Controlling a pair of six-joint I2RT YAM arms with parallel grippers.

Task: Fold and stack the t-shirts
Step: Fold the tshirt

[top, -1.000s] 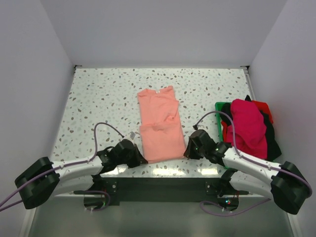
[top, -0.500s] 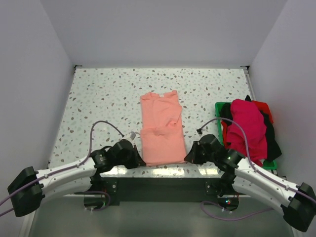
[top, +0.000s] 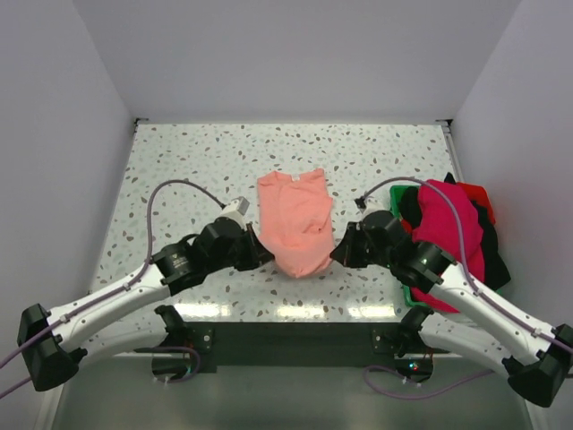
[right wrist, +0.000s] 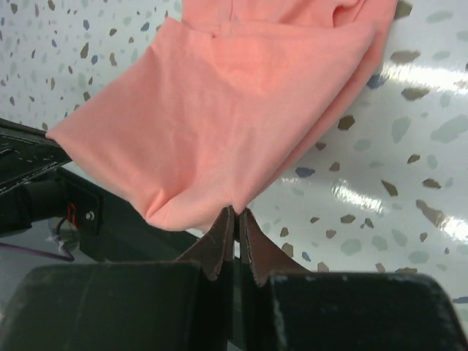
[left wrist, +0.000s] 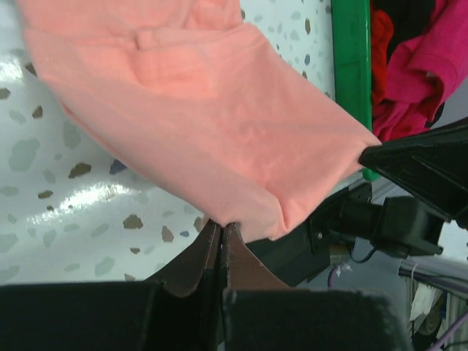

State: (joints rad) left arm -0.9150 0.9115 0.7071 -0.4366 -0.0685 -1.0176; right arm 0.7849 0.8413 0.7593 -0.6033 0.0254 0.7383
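You've got left gripper and right gripper each pinched shut on a near corner of the plain salmon-pink cloth t-shirt; near hem lifted, far end on the speckled table, centre.

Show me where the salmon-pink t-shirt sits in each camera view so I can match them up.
Top external: the salmon-pink t-shirt lies at table centre, its near end lifted.
Left wrist: it fills the upper middle, pinched by the left gripper.
Right wrist: it fills the upper middle, pinched by the right gripper.
Shared landmark: the speckled table.
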